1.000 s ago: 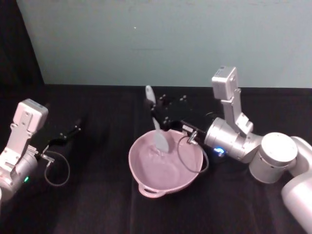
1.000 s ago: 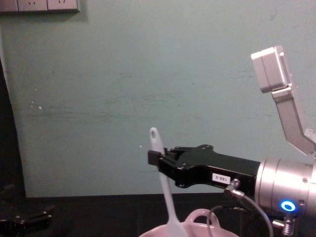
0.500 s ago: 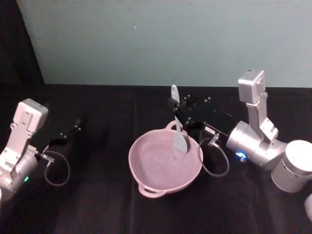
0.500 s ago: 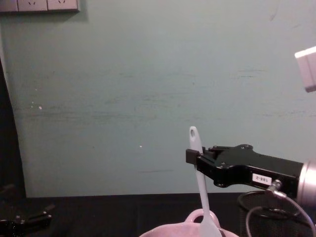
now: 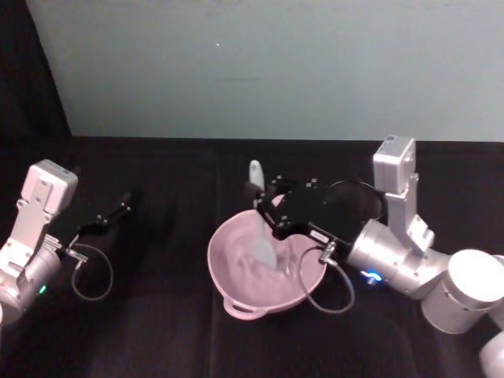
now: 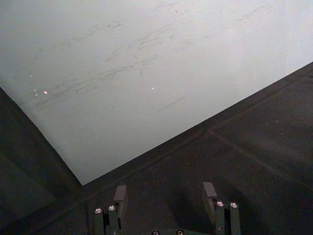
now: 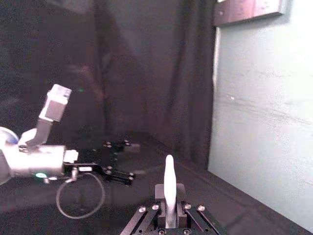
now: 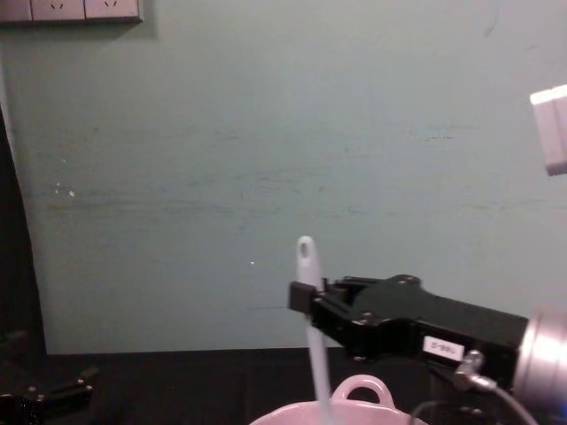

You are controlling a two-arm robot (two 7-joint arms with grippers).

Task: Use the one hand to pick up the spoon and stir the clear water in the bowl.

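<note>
Black cloth-covered table (image 5: 157,339), pale teal wall (image 5: 236,71) behind. Noted: right black gripper (image 5: 266,208) clamped on the long white paddle-headed spoon (image 5: 264,246), held near upright so its head dips inside the pale pink round bowl (image 5: 236,277), evidently for stirring. Idle left gripper (image 5: 118,213) sits far left, fingers apart.

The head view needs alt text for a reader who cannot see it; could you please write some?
The right end effector holds a white spoon nearly upright, its head inside a pink bowl on a black table. The left end effector sits idle at the left.
</note>
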